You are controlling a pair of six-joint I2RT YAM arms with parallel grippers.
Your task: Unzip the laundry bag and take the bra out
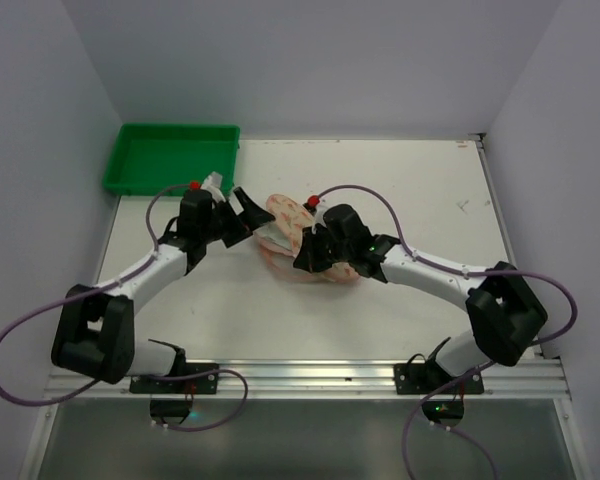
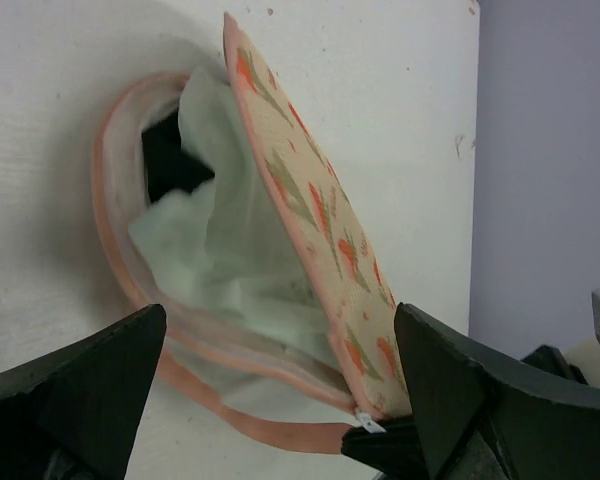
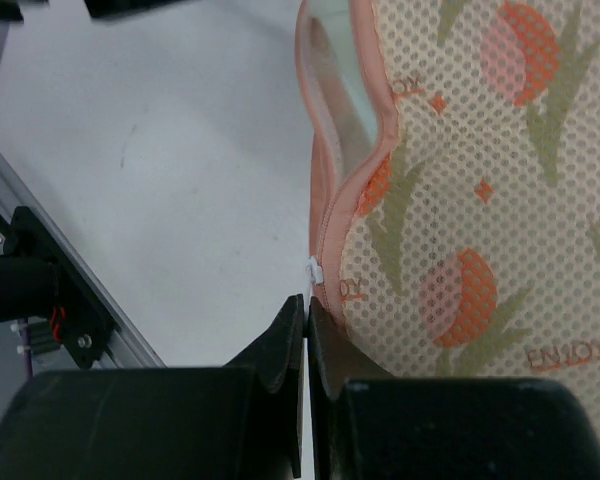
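Observation:
The laundry bag lies mid-table, partly unzipped, its printed lid tilted up. In the left wrist view the lid stands on edge above the pink zipper rim, with pale mesh inside and a black piece of the bra showing deep in the opening. My left gripper is open and empty, just left of the bag's open end; it also shows in the top view. My right gripper is shut on the white zipper pull at the bag's near rim.
A green plastic tray stands at the back left corner. Walls close the left, back and right sides. A metal rail runs along the table's near edge. The right arm reaches across from the right.

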